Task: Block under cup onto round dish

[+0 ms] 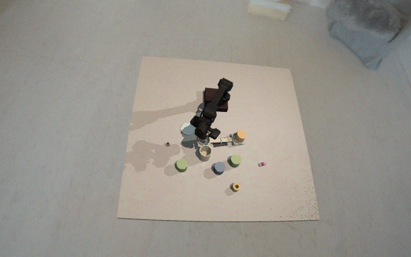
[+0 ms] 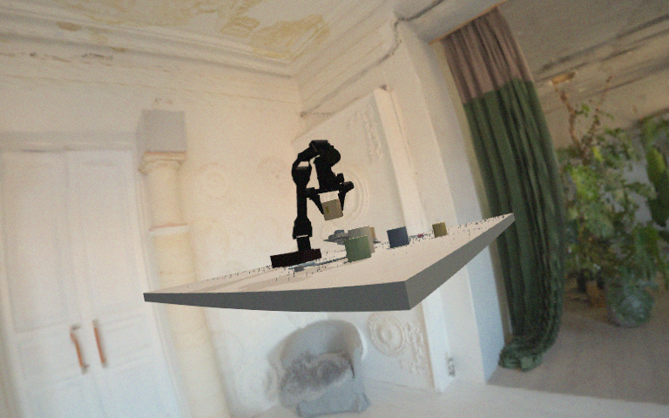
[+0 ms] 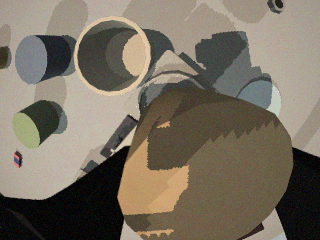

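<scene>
The arm (image 1: 208,112) (image 2: 301,197) is showing black, and its base (image 1: 222,106) (image 2: 280,259) is showing dark maroon. The held cup (image 2: 333,210) (image 3: 225,165) is wearing plain tan, with orange patches glowing in the wrist view. The standing cup (image 1: 241,135) is showing light orange on top. The open cup (image 1: 205,153) (image 3: 78,55) is displaying beige with a paler rim. One cylinder (image 1: 219,167) (image 2: 397,237) (image 3: 31,60) is appearing slate blue; two others are appearing green. The ring (image 1: 233,188) is showing mustard yellow. The small block (image 1: 262,164) (image 3: 18,159) is carrying red ends around a blue middle band.
</scene>
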Motion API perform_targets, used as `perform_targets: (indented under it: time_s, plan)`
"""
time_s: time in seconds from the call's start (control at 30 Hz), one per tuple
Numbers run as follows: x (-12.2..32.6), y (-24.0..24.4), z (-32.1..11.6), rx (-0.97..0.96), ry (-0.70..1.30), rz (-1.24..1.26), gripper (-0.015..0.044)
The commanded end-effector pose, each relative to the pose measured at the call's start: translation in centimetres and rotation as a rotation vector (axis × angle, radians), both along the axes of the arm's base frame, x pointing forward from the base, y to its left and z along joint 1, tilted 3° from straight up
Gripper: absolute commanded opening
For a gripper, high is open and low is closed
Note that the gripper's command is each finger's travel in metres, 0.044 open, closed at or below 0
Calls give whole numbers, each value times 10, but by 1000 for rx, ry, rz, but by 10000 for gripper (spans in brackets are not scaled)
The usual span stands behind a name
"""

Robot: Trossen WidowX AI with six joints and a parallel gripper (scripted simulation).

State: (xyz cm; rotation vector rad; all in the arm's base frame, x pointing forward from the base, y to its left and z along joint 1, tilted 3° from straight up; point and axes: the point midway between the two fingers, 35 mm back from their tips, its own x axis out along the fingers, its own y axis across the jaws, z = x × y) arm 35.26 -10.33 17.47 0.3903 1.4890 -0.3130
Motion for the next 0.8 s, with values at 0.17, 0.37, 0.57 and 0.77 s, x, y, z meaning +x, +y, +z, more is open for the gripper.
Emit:
perform_targets:
  time_s: [0.17,0.37,0.57,0.77]
  plan:
    - [-2,-6,-2,-1,-1,0,0]
    - [-13,-28,-12,-5,0,1,0]
    - [-24,-47,-21,-7,1,2,0]
    - [-37,-65,-30,-10,1,4,0]
